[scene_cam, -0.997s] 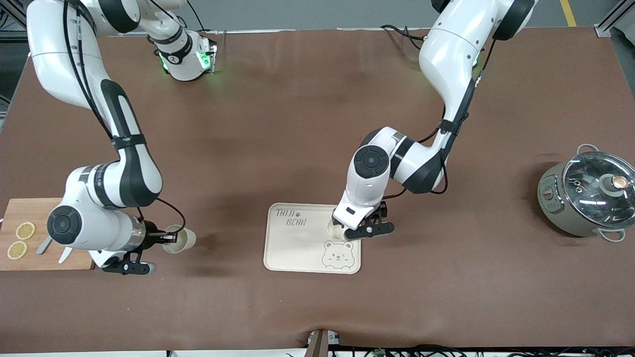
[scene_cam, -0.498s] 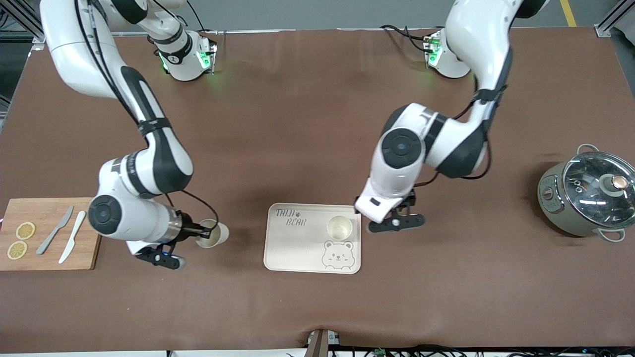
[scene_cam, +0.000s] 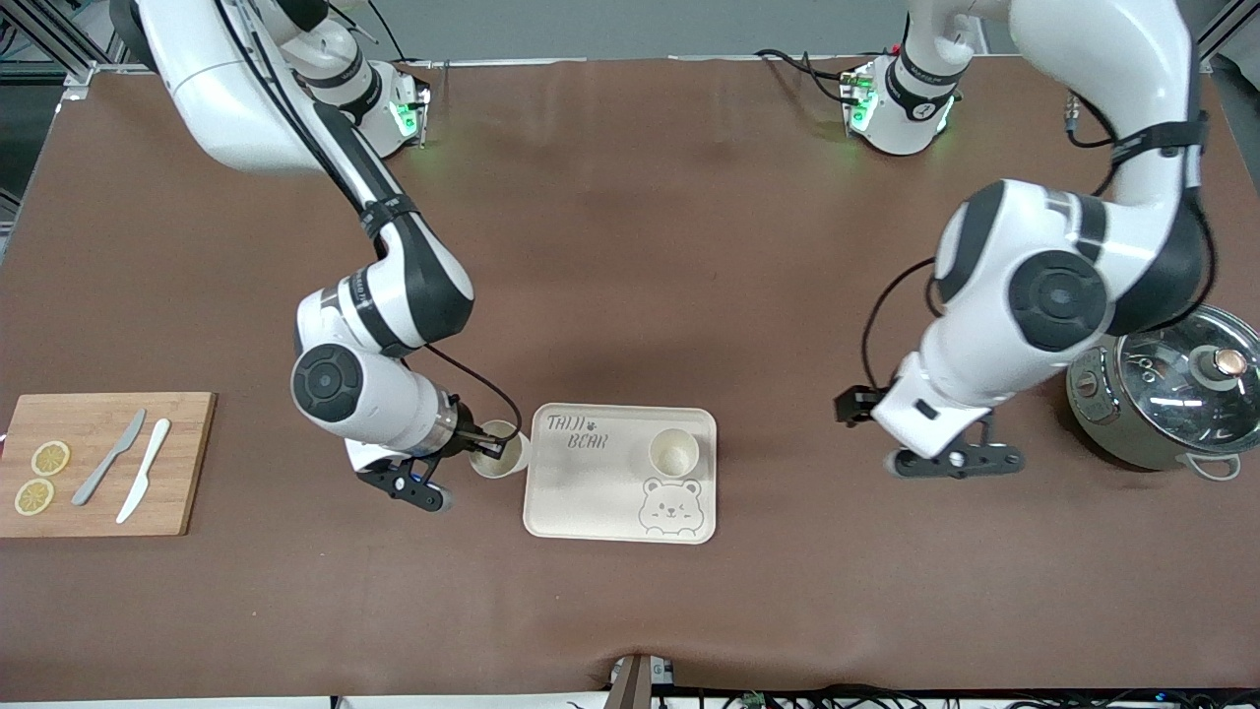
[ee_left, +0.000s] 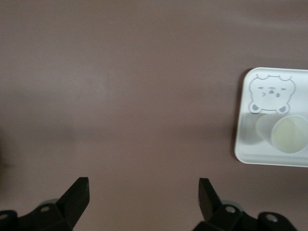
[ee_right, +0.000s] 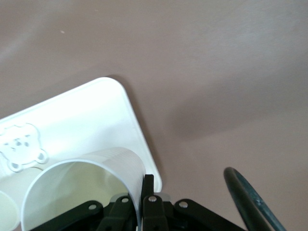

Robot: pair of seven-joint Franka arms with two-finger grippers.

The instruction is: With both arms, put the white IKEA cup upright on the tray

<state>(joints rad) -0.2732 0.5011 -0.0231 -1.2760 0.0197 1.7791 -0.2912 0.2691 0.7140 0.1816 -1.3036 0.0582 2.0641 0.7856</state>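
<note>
The cream-white tray with "TAIJI BEAR" lettering and a bear face lies on the brown table. One white cup stands upright on it, above the bear face. My right gripper is shut on the rim of a second white cup, tilted, just beside the tray's edge toward the right arm's end. In the right wrist view the fingers pinch that cup's wall over the tray's corner. My left gripper is open and empty over bare table between tray and pot; its wrist view shows tray and cup.
A wooden cutting board with two lemon slices and two knives lies at the right arm's end. A grey pot with a glass lid stands at the left arm's end, close to the left arm's elbow.
The left gripper let go of the cup on the tray, rose and moved away toward the pot. The right gripper carried its cup from beside the cutting board to the tray's edge.
</note>
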